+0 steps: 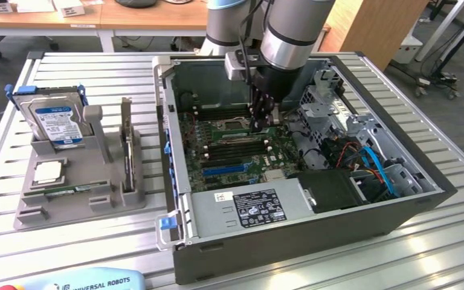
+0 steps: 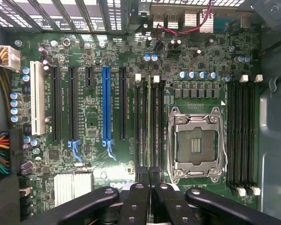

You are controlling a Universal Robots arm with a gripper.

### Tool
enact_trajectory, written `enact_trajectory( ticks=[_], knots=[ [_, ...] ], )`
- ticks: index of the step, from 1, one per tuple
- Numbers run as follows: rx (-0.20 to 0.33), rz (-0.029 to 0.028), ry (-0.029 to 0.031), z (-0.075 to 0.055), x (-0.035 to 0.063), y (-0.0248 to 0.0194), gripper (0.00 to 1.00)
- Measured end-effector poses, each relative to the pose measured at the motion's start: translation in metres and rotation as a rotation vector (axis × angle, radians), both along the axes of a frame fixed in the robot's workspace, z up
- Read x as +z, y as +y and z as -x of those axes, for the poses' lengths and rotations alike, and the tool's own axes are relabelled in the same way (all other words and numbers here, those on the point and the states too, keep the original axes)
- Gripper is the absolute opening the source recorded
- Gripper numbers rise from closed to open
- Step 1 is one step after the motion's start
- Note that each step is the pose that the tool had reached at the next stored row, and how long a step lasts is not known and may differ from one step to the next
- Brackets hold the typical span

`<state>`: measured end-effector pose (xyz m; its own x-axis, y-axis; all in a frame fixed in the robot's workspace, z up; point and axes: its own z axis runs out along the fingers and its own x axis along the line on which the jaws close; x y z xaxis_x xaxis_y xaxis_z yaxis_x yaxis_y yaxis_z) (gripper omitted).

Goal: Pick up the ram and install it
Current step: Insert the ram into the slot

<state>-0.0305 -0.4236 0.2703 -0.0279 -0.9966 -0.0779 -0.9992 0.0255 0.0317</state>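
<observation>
My gripper (image 1: 260, 124) reaches down inside the open computer case (image 1: 296, 241), just above the motherboard (image 1: 232, 154) beside the processor socket (image 2: 194, 140). In the wrist view the black fingers (image 2: 136, 206) are pressed together, and the gripper (image 2: 150, 199) is shut on the ram (image 2: 149, 126). The ram shows edge-on as a thin pale-green strip. It runs along the middle of a bank of four black memory slots (image 2: 139, 131), lined up with them. Whether it is seated in a slot I cannot tell.
A grey holder (image 1: 79, 202) at the exterior view's left carries a blue-labelled hard drive (image 1: 55, 121), a square silver processor (image 1: 48, 172), a thin upright board (image 1: 125, 142) and a small green stick lying flat (image 1: 64, 192). Drive cages and cables (image 1: 361, 160) crowd the case's right side.
</observation>
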Motion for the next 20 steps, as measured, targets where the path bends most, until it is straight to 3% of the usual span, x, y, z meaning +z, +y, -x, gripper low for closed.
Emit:
enact_trajectory(
  ticks=[20],
  knots=[
    [0.000,0.0008,0.0000,0.000,-0.0143,0.0004,0.12]
  ],
)
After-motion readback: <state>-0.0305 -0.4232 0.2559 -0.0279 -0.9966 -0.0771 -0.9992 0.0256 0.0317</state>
